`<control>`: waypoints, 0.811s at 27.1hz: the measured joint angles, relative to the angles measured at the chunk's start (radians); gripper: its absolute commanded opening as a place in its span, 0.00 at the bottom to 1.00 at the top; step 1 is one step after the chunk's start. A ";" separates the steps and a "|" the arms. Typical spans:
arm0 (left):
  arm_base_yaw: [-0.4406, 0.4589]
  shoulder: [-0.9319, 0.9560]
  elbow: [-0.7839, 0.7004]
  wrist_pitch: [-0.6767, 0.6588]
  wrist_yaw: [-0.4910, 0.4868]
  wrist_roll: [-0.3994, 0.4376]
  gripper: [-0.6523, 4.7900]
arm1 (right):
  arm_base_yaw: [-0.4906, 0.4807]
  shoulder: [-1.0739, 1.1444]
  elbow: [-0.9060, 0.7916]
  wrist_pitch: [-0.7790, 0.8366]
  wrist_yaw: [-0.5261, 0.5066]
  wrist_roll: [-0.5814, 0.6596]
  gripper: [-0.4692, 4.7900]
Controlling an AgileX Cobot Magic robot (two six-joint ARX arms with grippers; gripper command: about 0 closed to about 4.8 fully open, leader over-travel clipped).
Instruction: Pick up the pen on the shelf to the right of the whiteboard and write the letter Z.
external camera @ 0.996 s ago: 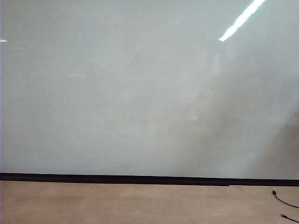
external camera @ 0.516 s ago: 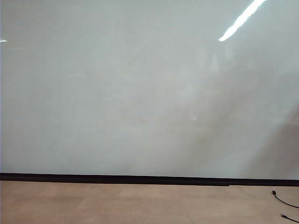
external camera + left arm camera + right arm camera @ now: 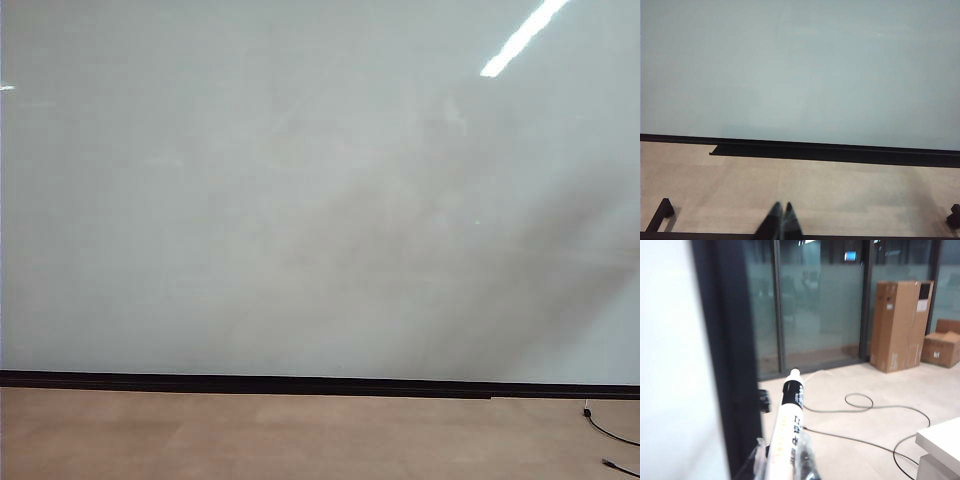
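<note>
The whiteboard [image 3: 300, 200] fills the exterior view, glossy and pale, with a thin black strip [image 3: 300, 383] along its lower edge; neither gripper shows there. No letter Z is visible on it. In the right wrist view my right gripper [image 3: 781, 441] is shut on the pen [image 3: 788, 425], a whitish barrel with a black band and a pale end pointing away from the wrist. It is close beside the whiteboard's [image 3: 665, 365] black side frame [image 3: 732, 350]. My left gripper [image 3: 782, 205] is shut and empty, low over the tan floor in front of the whiteboard [image 3: 800, 65]. I cannot make out the shelf.
A black ledge [image 3: 790, 150] runs under the board. A black cable [image 3: 610, 430] lies on the floor at the right. Cable loops [image 3: 875, 410], cardboard boxes [image 3: 900, 325], a glass wall [image 3: 815, 305] and a white table corner [image 3: 940, 445] lie beyond the pen.
In the exterior view the dim shadows and reflections on the board's right half have shifted and the bright light streak has shortened. Nothing else there has moved.
</note>
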State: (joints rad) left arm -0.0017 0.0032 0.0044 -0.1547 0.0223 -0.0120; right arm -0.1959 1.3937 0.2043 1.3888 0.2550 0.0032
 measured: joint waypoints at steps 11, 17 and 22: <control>0.000 0.000 0.000 0.000 0.000 0.000 0.11 | 0.410 -0.390 -0.079 -0.284 0.066 -0.029 0.08; 0.000 0.000 0.000 0.000 0.000 0.000 0.11 | 0.592 -0.393 -0.019 -0.377 0.030 -0.031 0.08; 0.000 0.000 0.000 0.000 0.000 0.000 0.11 | 0.700 -0.319 0.083 -0.407 -0.093 -0.039 0.08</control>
State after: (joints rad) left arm -0.0017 0.0029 0.0048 -0.1543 0.0223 -0.0120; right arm 0.5045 1.0752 0.2871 0.9813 0.1619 -0.0360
